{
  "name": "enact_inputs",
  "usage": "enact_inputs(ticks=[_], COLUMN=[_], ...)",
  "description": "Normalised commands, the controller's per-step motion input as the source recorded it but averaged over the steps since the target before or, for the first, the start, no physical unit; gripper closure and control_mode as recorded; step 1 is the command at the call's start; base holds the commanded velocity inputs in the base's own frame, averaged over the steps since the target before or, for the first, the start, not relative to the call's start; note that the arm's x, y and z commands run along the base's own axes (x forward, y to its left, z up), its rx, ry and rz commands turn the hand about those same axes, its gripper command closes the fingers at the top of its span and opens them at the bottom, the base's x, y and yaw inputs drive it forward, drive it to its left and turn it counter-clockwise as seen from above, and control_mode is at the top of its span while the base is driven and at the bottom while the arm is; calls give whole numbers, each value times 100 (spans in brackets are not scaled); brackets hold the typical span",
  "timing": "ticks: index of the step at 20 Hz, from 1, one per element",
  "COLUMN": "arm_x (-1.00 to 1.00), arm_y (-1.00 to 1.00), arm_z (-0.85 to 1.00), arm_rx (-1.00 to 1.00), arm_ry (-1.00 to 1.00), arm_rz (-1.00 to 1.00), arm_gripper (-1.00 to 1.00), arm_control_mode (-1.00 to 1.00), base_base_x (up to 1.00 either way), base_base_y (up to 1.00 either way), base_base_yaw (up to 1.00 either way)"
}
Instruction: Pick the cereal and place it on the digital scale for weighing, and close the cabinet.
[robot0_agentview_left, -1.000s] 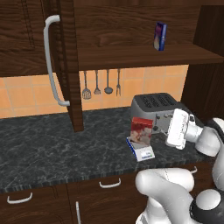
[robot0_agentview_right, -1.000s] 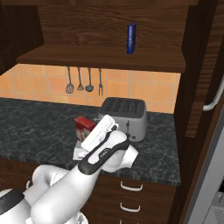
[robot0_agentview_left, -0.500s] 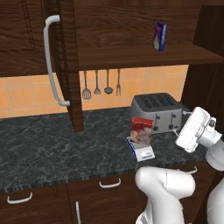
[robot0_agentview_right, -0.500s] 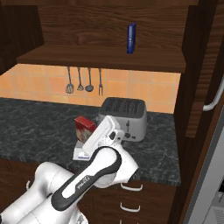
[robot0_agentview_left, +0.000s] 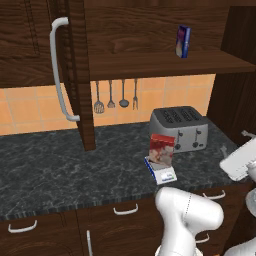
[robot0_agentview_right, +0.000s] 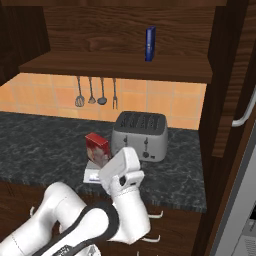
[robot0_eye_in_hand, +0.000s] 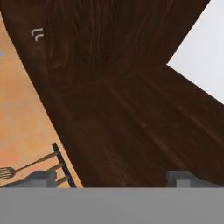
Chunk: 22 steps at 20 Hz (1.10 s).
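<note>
Since the cereal (robot0_agentview_left: 161, 150) stands upright on the digital scale (robot0_agentview_left: 162, 173), just in front of the toaster (robot0_agentview_left: 180, 128), the weighing part appears done and the step in hand is judged to be closing the cabinet (robot0_agentview_left: 160, 65).

1. Cabinet: both doors stand open. The left door (robot0_agentview_left: 80, 75) projects edge-on over the counter (robot0_agentview_left: 60, 165), with its curved handle (robot0_agentview_left: 59, 75) facing left. The right door (robot0_agentview_right: 230, 75) stands at the far right, with its handle (robot0_agentview_right: 245, 112) on the outer face. A blue box (robot0_agentview_left: 183, 41) stands on the shelf, well back from the front edge.
2. Approach: the hand view faces dark wood panelling from a distance. Bring a flat side of the hand against the outer door face, near the free edge, not the hinge.
3. Push: sweep along the door's arc. A straight push is likely to slip off the panel.
4. Clearance: keep the elbow high, so the cereal is not knocked from the digital scale.
5. Gripper (robot0_eye_in_hand: 111, 179): the fingertips (robot0_eye_in_hand: 41, 177) sit wide apart and nothing lies between them. No grasp is required for a push.
</note>
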Motion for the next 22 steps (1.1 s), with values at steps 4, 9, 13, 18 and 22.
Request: enact_inputs(ticks=[4, 9, 13, 18, 22], arm_x=[-76, -94, -100, -81, -4], arm_y=[-67, -77, -55, -32, -38], arm_z=[65, 68, 45, 15, 6], arm_rx=[-3, 0, -1, -2, 0], arm_ry=[-10, 0, -2, -3, 17], arm_rz=[-29, -25, -26, -35, -23], arm_gripper=[-100, -100, -100, -100, -100], arm_control_mode=[-100, -100, -100, -100, -100], base_base_x=[0, 0, 0, 0, 0], base_base_y=[0, 0, 0, 0, 0], base_base_yaw=[0, 0, 0, 0, 0])
